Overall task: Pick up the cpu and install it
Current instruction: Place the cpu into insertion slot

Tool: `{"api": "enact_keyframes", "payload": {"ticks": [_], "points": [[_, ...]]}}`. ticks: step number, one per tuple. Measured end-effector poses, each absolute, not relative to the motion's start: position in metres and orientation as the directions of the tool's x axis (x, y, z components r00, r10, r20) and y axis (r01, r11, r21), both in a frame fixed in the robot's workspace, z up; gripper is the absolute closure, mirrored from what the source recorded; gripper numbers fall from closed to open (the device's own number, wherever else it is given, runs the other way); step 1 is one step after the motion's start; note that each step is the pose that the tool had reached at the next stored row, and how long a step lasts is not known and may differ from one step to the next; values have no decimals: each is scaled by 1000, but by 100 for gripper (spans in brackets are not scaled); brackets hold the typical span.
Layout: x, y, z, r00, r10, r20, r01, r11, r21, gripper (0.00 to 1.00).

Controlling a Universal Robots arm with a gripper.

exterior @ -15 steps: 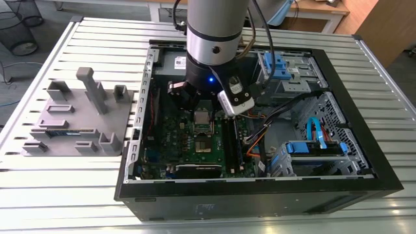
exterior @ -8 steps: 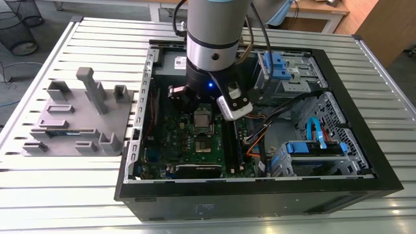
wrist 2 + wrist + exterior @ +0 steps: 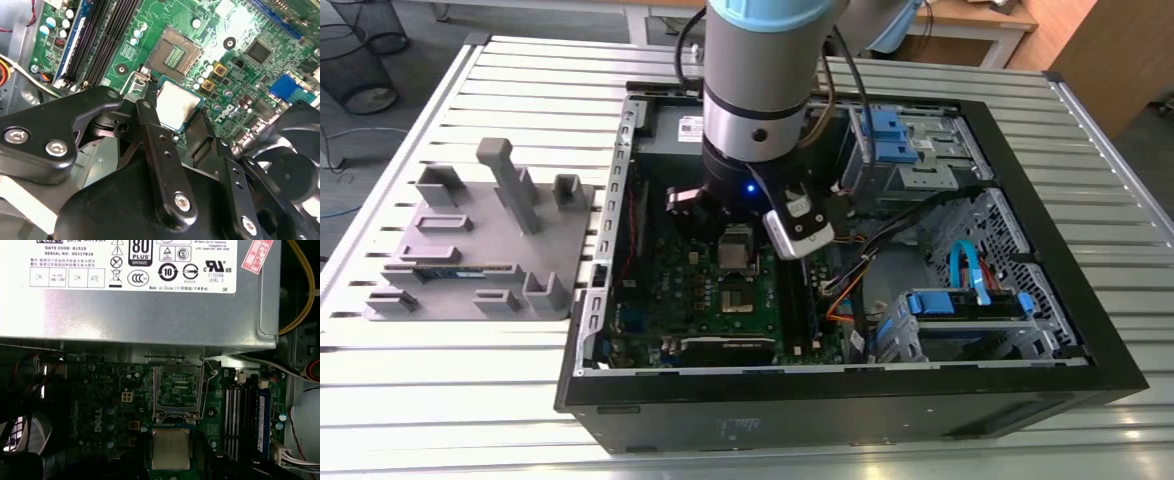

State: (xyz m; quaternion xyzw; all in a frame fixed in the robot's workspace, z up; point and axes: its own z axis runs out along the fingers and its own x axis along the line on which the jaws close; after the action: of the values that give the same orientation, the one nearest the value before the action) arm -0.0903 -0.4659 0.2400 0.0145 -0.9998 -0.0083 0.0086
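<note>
Fingers (image 3: 155, 135) pinch the cpu (image 3: 176, 104) by its edges, holding it over the motherboard (image 3: 155, 17) just beside the open socket (image 3: 173, 54); installing seems in hand, and seating likely demands squaring it with that frame.

A slatted aluminium table (image 3: 480, 400) forms the work surface. The floor (image 3: 427, 55) is grey. Black wire-mesh baskets (image 3: 360, 60) stand on it at the exterior view's left. A wooden desk (image 3: 987, 12) stands beyond the table.

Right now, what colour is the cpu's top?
The cpu top is silver-grey; clearest in the first wrist view.
</note>
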Motion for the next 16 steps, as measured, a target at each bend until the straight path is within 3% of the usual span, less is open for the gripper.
{"api": "enact_keyframes", "payload": {"ticks": [16], "points": [[-85, -478, 208, -999, -29, 17, -29, 999, 17, 53]]}}
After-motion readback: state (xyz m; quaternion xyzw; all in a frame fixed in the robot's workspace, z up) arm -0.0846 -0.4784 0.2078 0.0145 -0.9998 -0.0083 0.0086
